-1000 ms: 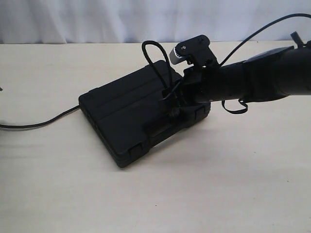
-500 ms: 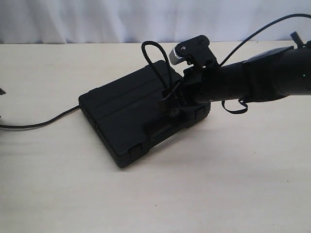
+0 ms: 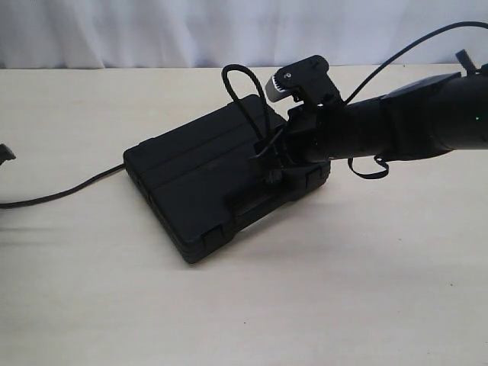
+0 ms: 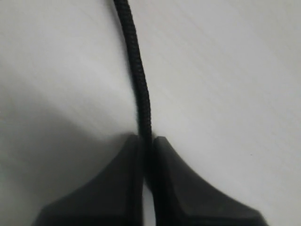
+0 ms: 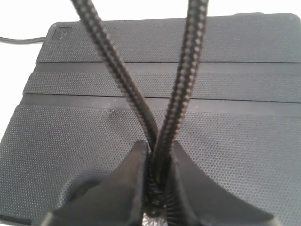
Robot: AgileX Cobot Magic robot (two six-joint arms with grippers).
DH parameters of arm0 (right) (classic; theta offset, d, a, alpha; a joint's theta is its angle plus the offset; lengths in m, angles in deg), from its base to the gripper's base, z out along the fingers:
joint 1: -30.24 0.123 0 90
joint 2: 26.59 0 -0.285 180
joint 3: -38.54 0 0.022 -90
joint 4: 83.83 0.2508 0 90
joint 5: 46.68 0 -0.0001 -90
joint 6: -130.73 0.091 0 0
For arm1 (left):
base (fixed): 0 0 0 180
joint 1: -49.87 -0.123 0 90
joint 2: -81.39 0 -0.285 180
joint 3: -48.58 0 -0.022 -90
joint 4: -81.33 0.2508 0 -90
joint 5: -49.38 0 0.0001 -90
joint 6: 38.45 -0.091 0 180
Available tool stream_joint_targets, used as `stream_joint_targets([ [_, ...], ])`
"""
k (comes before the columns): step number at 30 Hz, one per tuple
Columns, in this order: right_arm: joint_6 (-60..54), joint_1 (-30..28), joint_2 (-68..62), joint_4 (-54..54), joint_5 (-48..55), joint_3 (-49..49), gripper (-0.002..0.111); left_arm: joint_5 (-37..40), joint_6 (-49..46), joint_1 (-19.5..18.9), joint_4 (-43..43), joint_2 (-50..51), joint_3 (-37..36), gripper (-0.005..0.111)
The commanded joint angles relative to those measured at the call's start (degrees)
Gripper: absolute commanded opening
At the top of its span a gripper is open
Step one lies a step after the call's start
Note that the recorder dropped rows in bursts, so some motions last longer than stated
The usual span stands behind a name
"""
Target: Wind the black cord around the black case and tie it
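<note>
Right arm (image 3: 396,126) comes in from the right edge, stretched out nearly level and low over the tabletop (image 3: 343,290), with its wrist camera (image 3: 299,79) riding on top; the right gripper (image 3: 272,166) ends up over the black case (image 3: 200,177), on the side where the handle slot is. In the right wrist view that gripper (image 5: 154,149) is pinched tight on two strands of the black cord (image 5: 109,63); they cross right at the fingertips and fan out away from it over the grooved lid (image 5: 235,141).

From the exterior view the cord (image 3: 242,79) stands up in a tall narrow loop above the case's far edge, both legs dropping down into the right gripper; another stretch (image 3: 65,192) lies on the tabletop, running from the case's left corner out toward the left edge of the shot.

Left arm is basically out of frame; only a dark tip (image 3: 6,152) pokes in at the far left. Its wrist view shows the left gripper (image 4: 146,142) closed on a single strand of cord (image 4: 139,82), which runs straight out from between the fingertips, just above the pale tabletop.

The case lies flat near the middle of the tabletop, turned skew with one corner toward the camera; its lid grooves run diagonally from near-left to far-right.
</note>
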Motion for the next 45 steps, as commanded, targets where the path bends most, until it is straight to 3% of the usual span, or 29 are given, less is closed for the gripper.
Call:
stream_joint_targets([
  [1, -0.3, 0.03, 0.02, -0.52, 0.58, -0.17, 0.004, -4.56, -3.92, -0.05, 0.04, 0.29, 0.0, 0.008],
  [3, -0.3, 0.03, 0.02, -0.52, 0.58, -0.17, 0.004, -7.12, -7.32, -0.05, 0.52, 0.17, 0.66, 0.008],
  [8, -0.3, 0.03, 0.02, -0.52, 0.58, -0.17, 0.004, -5.35, -9.99, 1.73, 7.01, 0.17, 5.14, 0.008],
  [19, -1.13, 0.03, 0.02, -0.52, 0.24, -0.17, 0.004, -8.01, -11.63, 16.34, 40.84, -0.2, 9.27, 0.007],
  [22, -1.25, 0.03, 0.02, -0.52, 0.24, -0.17, 0.004, -8.03, -8.63, 16.43, 37.46, -1.1, 9.27, 0.007],
  [25, -1.23, 0.03, 0.02, -0.52, 0.73, -0.17, 0.004, -6.35, -3.38, 13.45, 31.33, -2.18, 9.27, 0.007],
  [27, -1.23, 0.03, 0.02, -0.52, 0.84, -0.17, 0.004, -1.44, -0.83, 10.6, 26.33, -2.64, 11.08, 0.008],
  [32, -1.23, 0.03, 0.02, -0.52, 0.84, -0.17, 0.004, 10.13, 0.07, 9.63, 24.68, -1.7, 16.0, 0.008],
  [34, -1.23, 0.03, 0.02, -0.52, 0.84, -0.17, 0.004, 18.35, 0.94, 9.86, 24.69, 1.37, 20.3, 0.014],
  [35, -1.23, 0.03, 0.02, -0.52, 1.13, -0.17, 0.004, 21.61, 1.45, 9.86, 24.69, 3.27, 22.31, 0.024],
  [37, -1.23, 0.03, 0.02, -0.52, 1.71, -0.17, 0.004, 23.44, 3.77, 9.86, 24.84, 5.88, 24.83, 0.044],
  [39, -1.23, 0.03, 0.02, -0.52, 1.71, -0.17, 0.004, 23.38, 7.31, 9.7, 24.85, 7.37, 26.88, 0.053],
  [45, -1.23, 0.03, 0.02, -0.52, 1.71, -0.17, 0.004, 24.92, 9.69, 9.48, 25.48, 12.35, 30.61, 0.045],
])
